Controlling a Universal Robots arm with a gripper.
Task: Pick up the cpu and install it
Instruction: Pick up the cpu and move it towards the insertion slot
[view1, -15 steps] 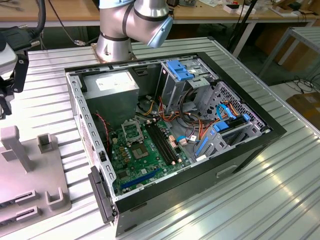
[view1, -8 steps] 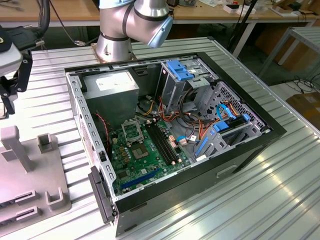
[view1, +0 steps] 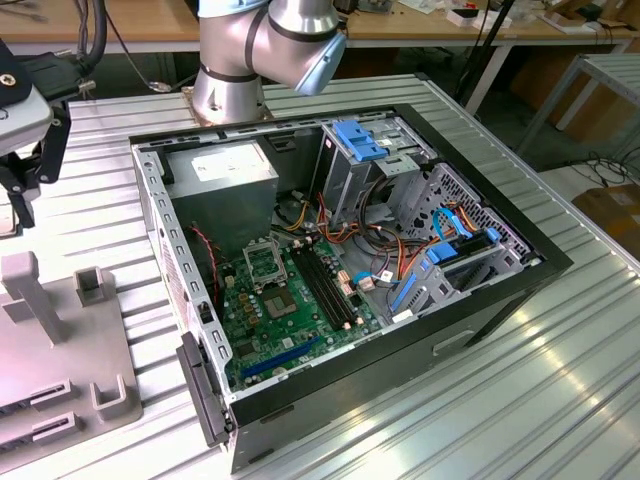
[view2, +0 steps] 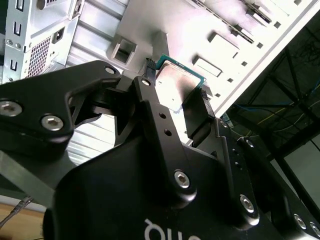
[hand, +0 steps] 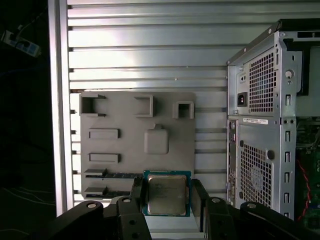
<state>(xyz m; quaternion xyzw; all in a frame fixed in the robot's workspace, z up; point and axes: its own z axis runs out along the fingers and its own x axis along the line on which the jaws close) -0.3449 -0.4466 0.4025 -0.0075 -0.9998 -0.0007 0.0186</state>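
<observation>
Over grey parts tray (hand: 135, 125) | end effector (hand: 167, 197) clamped on cpu (hand: 166, 192) by opposite edges, holding it level | motherboard socket (view1: 262, 262) not yet filled

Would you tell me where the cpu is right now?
In the first wrist view the cpu is gripped in the tool, raised over the grey tray beside the computer case.

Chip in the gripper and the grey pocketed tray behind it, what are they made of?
Small square silver-topped cpu: metal lid, dull sheen, on a green rim, likely laminate. Flat grey slotted tray: matte, uniform, moulded pockets; probably plastic.
</observation>
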